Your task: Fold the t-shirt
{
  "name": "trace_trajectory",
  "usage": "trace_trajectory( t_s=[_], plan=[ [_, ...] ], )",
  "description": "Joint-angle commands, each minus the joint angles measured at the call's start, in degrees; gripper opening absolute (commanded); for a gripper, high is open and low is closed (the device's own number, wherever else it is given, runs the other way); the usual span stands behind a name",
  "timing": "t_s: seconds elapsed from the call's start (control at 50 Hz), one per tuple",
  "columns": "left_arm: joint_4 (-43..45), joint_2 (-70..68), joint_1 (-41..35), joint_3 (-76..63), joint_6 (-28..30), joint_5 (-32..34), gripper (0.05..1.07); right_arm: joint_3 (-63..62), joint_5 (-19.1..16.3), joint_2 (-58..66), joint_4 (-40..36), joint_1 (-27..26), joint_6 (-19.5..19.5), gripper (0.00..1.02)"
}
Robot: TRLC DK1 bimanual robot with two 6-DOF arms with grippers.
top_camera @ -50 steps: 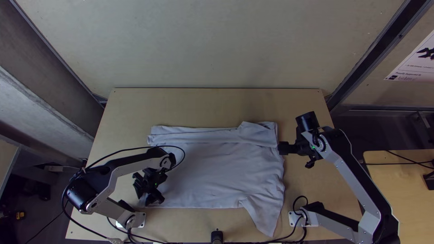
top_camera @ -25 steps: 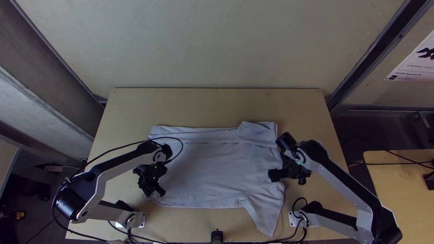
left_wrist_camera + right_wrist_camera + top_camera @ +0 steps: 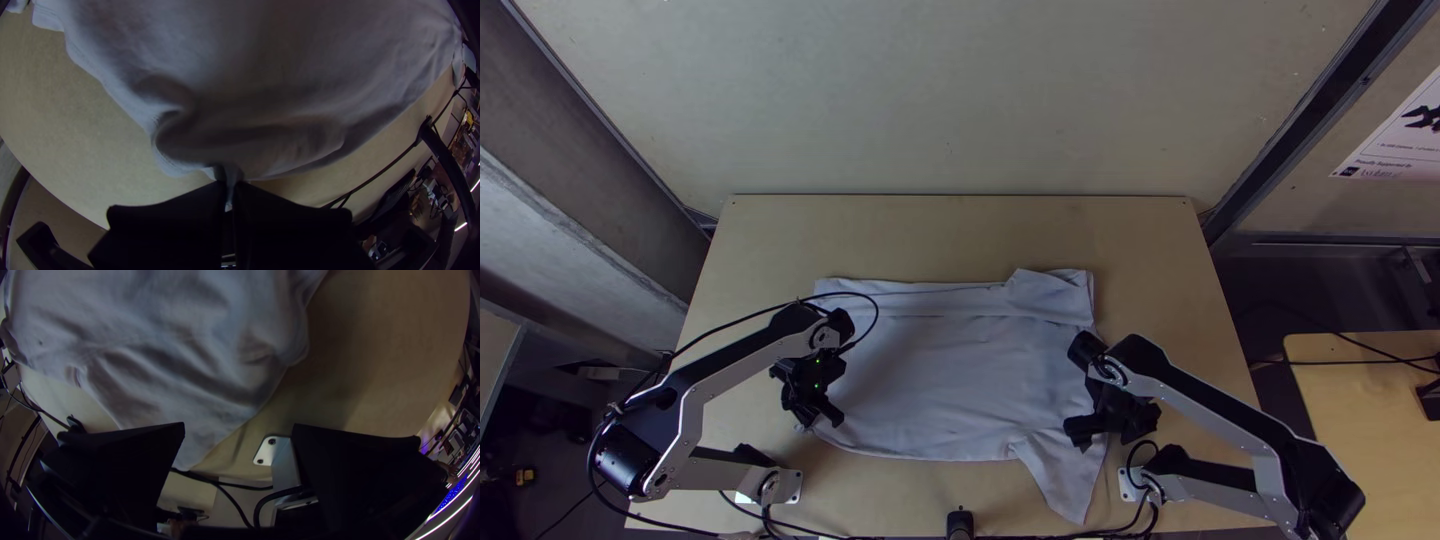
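The left hand [image 3: 816,416] pinches the t-shirt [image 3: 960,375] on the desk [image 3: 950,235] at 8 o'clock; the right hand [image 3: 1108,436], fingers [image 3: 125,462] apart, hovers at 4 o'clock

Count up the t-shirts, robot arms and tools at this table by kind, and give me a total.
T-shirt: 1
Arms: 2, left arm and right arm
Tools: 2, left tool and right tool
Total: 5

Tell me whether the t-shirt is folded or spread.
Mostly spread: the t-shirt lies broad across the table, though its far edge looks turned over in a strip.
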Motion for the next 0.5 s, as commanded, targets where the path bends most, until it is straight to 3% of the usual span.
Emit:
trace_trajectory(
  t_s=[0.0, 0.22, 0.42, 0.48],
  plan=[
    [-1.4, -1.3, 1.2, 0.5, 1.6, 0.5, 0.08, -1.5, -2.5, 1.9, -1.2, 0.5, -0.2, 0.96],
    [-1.3, -1.5, 1.9, 0.5, 1.9, 0.5, 0.08, -3.9, -5.8, 5.5, 1.4, 1.0, -2.8, 0.95],
    [-1.2, -1.6, 2.6, 0.9, 2.1, 0.5, 0.08, -6.1, -5.8, 9.8, 5.7, 2.4, -3.6, 0.95],
    [-1.1, -1.6, 2.8, 0.9, 2.2, 0.5, 0.08, -6.5, -5.7, 10.6, 7.2, 3.0, -3.4, 0.89]
  ],
)
